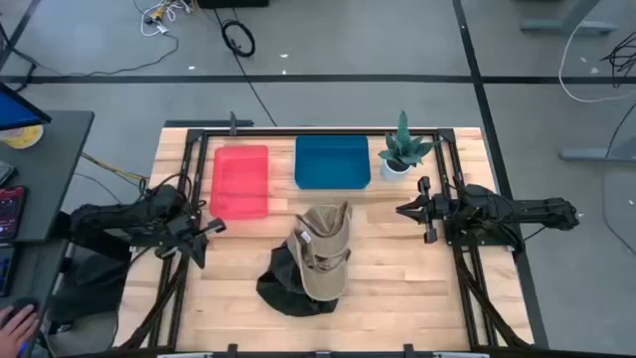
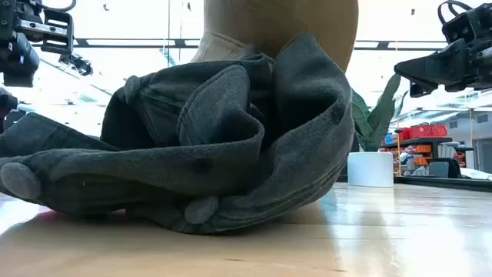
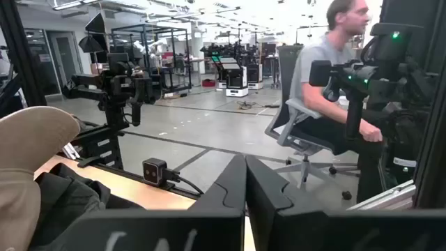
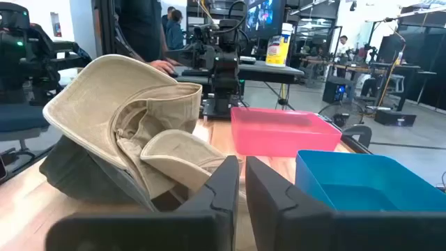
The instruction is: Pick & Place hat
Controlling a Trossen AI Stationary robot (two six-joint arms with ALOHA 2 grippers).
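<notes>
Dark hat [image 2: 192, 154] lies nearest, tan hat [image 1: 324, 251] atop; left tool [image 1: 211, 229] and right tool [image 1: 405, 210] both closed, empty.

Floor: grey concrete [image 1: 348, 40] with dark seams and loose cables [image 1: 237, 38].
Furniture: a person in an office chair [image 3: 301, 132]; metal racks [image 3: 150, 52].
Light: bright ceiling lights.

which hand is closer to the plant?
Right. The right hand sits just below the plant, close by; the left hand is across the table, beyond the red bin.
</notes>
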